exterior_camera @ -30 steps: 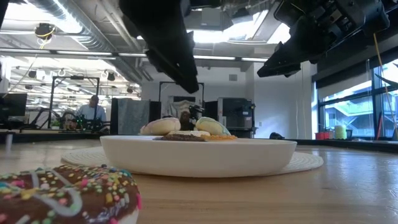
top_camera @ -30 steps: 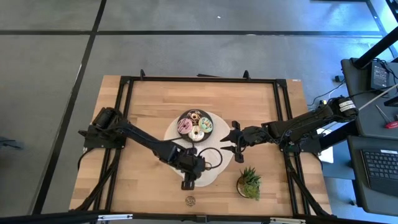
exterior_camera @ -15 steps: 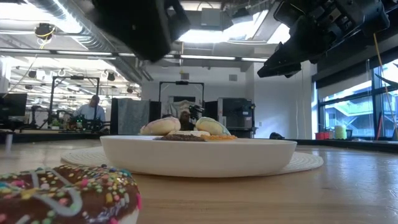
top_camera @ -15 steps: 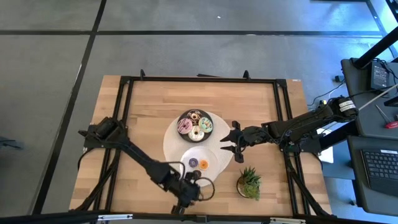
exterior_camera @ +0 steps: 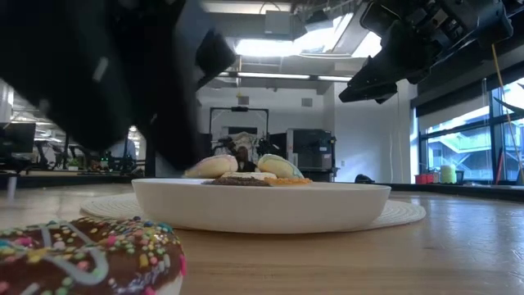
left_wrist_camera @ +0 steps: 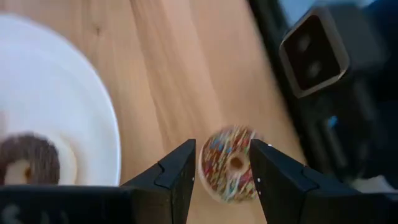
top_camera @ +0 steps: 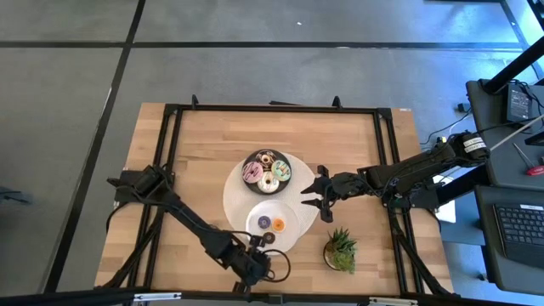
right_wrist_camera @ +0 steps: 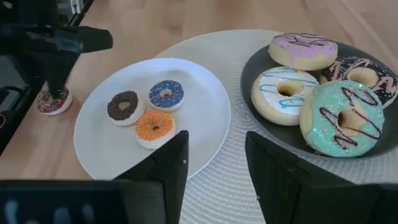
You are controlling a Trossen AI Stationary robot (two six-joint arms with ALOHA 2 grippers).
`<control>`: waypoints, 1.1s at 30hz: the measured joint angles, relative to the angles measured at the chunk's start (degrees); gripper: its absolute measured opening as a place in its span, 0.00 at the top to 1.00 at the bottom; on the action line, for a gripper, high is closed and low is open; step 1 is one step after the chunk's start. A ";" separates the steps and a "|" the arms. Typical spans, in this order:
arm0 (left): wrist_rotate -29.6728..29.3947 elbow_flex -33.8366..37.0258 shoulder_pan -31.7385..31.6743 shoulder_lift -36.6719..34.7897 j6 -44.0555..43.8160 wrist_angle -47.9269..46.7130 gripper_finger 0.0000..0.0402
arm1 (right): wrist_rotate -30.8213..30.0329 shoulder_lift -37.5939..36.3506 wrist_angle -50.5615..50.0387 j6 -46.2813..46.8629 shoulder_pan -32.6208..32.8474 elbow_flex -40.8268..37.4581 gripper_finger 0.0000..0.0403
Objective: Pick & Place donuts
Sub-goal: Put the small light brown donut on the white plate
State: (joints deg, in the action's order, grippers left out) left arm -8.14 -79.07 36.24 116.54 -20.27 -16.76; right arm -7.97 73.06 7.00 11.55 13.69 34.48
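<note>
Left gripper (top_camera: 257, 269) is swinging off the white plate (top_camera: 293, 231) toward the near edge of the surface (top_camera: 195, 161); a second ago it was hanging over the plate, now it is coming down over the loose sprinkled brown mini donut (left_wrist_camera: 231, 163) by that edge. Its fingers (left_wrist_camera: 177, 174) are parted, straddling that donut with nothing held yet. So the plate drop looks finished and the next pick is starting, in my judgement.

Left wrist view is showing the sprinkled donut between the fingers; in the high view the arm is covering it. Low view is showing it resting on the bare wood (exterior_camera: 86, 254), close to the camera, with the left arm a dark blur above.

Three minis are lying on the white plate: dark brown (right_wrist_camera: 124, 106), orange (right_wrist_camera: 155, 127), purple-blue (right_wrist_camera: 166, 93). Both the right wrist view and the high view are giving these clearly.

Farther back, the dark plate (right_wrist_camera: 249, 71) is holding pink (right_wrist_camera: 303, 50), white (right_wrist_camera: 284, 90), green (right_wrist_camera: 343, 117) and brown (right_wrist_camera: 367, 73) iced donuts.

Right gripper (top_camera: 318, 197) is waiting right of the plates, unmoved, fingers apart and empty.
</note>
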 joint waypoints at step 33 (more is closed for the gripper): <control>0.82 -0.02 0.25 3.71 -4.66 -0.85 0.71 | 0.00 0.00 -0.02 -0.07 -0.01 0.00 0.60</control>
State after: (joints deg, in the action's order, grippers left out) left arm -7.32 -79.09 36.49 120.25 -24.93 -17.61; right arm -7.97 73.06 6.98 11.48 13.69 34.48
